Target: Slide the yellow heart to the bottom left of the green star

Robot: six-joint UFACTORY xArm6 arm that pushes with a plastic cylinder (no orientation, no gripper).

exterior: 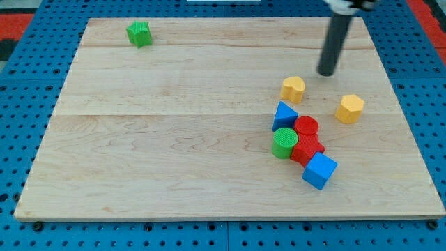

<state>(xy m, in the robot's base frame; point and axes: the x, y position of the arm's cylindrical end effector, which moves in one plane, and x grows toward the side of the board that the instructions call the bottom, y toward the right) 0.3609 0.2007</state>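
My tip (326,72) – bare rod end, touching nothing, near the board's top-right corner. Yellow heart (293,88) just below-left of it, apart. Yellow hexagon (350,109) toward right edge. Cluster below: blue triangle (283,113), red cylinder (306,127), green cylinder (283,142), red block (307,148), blue cube (320,170). Green star (139,33) – top-left corner, well apart from heart.

A pale wooden board (174,139) of long planks with visible grain lies evenly lit on a blue pegboard bench (28,77) dotted with holes, whose surface shows past every board edge, with red patches at the bench's top corners.
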